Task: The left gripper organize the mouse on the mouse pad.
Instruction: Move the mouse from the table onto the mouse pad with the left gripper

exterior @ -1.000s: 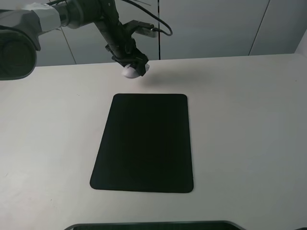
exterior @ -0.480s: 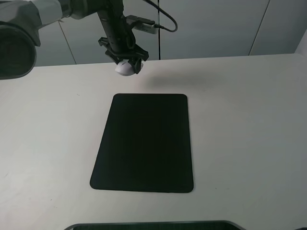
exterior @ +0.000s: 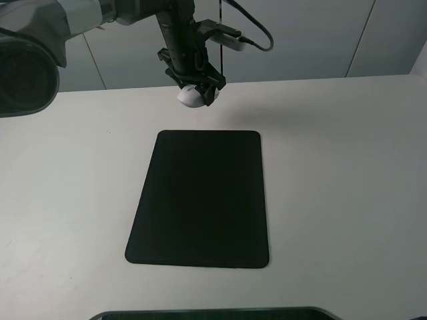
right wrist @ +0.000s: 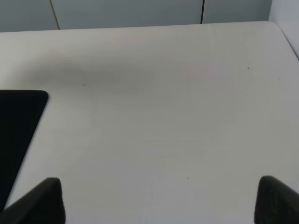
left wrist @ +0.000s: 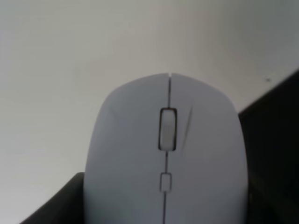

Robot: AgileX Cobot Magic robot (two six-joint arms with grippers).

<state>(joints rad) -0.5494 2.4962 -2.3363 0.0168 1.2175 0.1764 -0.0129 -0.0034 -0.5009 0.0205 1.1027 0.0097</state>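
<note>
The white mouse [exterior: 191,97] hangs in the air above the table, just beyond the far edge of the black mouse pad [exterior: 200,198]. My left gripper [exterior: 195,92] is shut on the mouse, its dark arm reaching in from the upper left. The left wrist view is filled by the mouse [left wrist: 166,154], scroll wheel up, with a black finger [left wrist: 56,205] beside it and a corner of the pad [left wrist: 275,121]. The right wrist view shows both black fingertips [right wrist: 39,203] of my right gripper [right wrist: 159,205] wide apart over bare table, with nothing between them, and a corner of the pad [right wrist: 18,126].
The pale table [exterior: 347,173] stretches around the pad on all sides. A dark edge [exterior: 213,313] runs along the table's front. Grey wall panels [exterior: 313,33] stand behind the far edge.
The left gripper with the mouse has swung to the right along the table's far side, after first drifting left. The pad and the right arm have stayed still.
</note>
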